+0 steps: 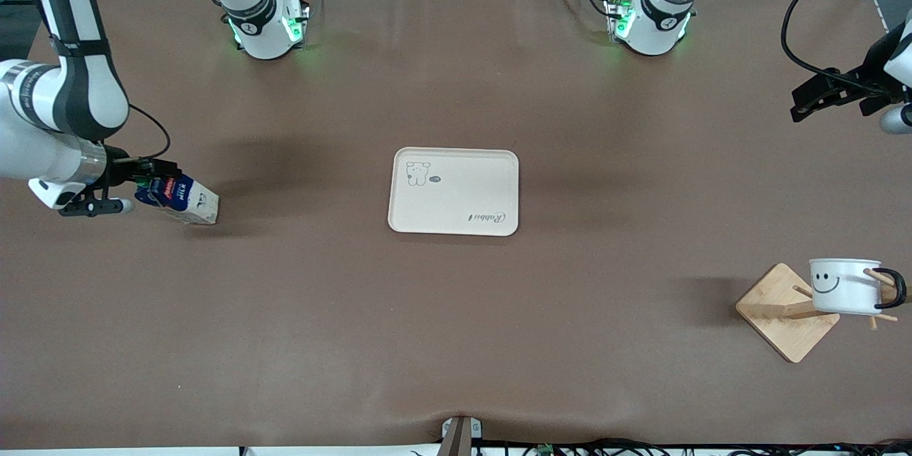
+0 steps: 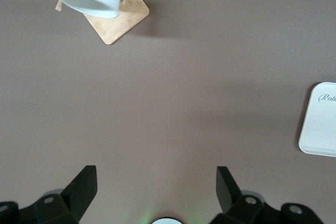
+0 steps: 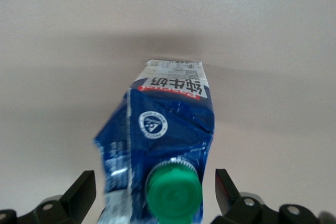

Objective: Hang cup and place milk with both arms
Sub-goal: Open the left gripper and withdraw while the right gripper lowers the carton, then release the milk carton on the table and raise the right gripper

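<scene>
Here the tabletop point(image 1: 456, 342) is a wide brown sheet, matte and mostly bare, with soft shadows across it and a slight ripple along the edge nearest the front camera. Grey floor shows past the edge where the two arm bases stand, each base ringed with green light, and black cables trail off the corner at the left arm's end.

Near the middle lies a cream rectangular tray point(image 1: 491, 189), flat, printed with a small cartoon animal and a script word.

Toward the corner nearest the front camera at the left arm's end stands a wooden mug rack point(image 1: 784, 310) on a square base turned like a diamond. The cup point(image 1: 844, 286), white with a black smiley face and black loop handle, hangs on one of its pegs, with the handle over the peg.

The left tool point(image 1: 812, 101) hangs in the air over the tabletop's edge at the left arm's end, apart from the rack; its fingers point(image 2: 84, 184) are spread wide with nothing between them.

The right tool point(image 1: 142, 182) is at the tabletop's edge at the right arm's end, level with the tray. It is open around the milk's top, the dark-blue carton tilted with its pale bottom toward the tray. In the right wrist view the green cap point(image 3: 173, 192) sits between the fingers, and the carton's upper part is creased.
</scene>
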Available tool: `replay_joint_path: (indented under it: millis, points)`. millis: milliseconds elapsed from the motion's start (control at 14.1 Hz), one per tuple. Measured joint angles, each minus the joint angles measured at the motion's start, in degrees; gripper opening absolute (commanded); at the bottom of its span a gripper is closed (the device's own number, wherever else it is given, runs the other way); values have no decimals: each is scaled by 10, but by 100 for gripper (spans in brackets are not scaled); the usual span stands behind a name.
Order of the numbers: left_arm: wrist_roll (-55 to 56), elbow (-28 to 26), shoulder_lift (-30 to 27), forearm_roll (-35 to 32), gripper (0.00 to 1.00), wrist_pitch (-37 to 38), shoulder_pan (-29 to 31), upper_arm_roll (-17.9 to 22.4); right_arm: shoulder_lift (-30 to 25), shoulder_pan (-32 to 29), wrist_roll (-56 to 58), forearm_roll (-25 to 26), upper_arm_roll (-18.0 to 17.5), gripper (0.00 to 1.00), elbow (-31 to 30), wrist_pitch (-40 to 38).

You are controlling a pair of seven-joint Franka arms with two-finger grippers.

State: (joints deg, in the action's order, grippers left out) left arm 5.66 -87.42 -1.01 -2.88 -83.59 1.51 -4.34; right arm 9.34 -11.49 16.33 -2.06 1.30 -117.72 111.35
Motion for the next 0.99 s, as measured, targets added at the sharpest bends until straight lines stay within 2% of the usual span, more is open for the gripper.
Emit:
replay_joint_path:
  millis: [355,497,640,782,995]
  points:
    - [0,-5,0,14,100,-5,0,2,12,8,3,0,-6,100,107,-82]
    - [0,-5,0,14,100,-5,0,3,25,19,3,0,-9,100,191,-146]
    - [0,-5,0,14,100,-5,0,3,42,24,3,0,-9,100,301,-208]
    - [0,-5,0,14,100,-6,0,3,56,24,3,0,-9,100,401,-225]
    - [0,-5,0,14,100,-6,-1,3,61,25,3,1,-10,100,477,-260]
